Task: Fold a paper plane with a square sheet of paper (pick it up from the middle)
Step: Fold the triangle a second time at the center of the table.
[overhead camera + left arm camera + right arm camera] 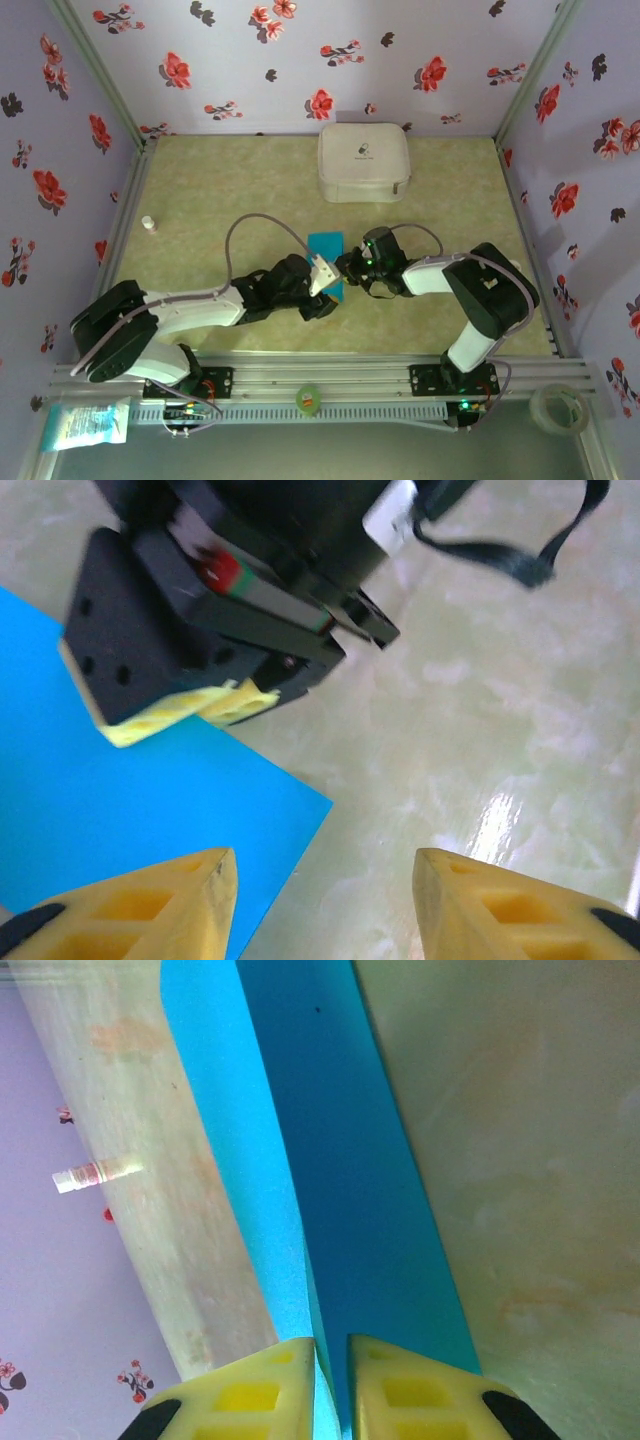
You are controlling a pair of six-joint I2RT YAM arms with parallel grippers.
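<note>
The square sheet of paper (326,243) is bright turquoise and lies at mid-table between both arms, partly folded, with one flap standing up from the surface (340,1160). My right gripper (330,1345) is slightly open around the raised fold at the sheet's edge, its yellow fingers on either side of the thin paper. From the left wrist, the right gripper (215,705) sits at the sheet's (100,810) far edge. My left gripper (325,880) is open just over the paper's near corner, with one finger above the blue and the other above bare table. Nothing lies between its fingers. From above, the left gripper (322,272) nearly meets the right gripper (347,266).
A white rounded-square zip case (364,162) stands at the back, beyond the paper. A small white tube (148,224) stands near the left wall. On the front rail lie a tape roll (558,408), a green object (308,397) and a packet (85,422).
</note>
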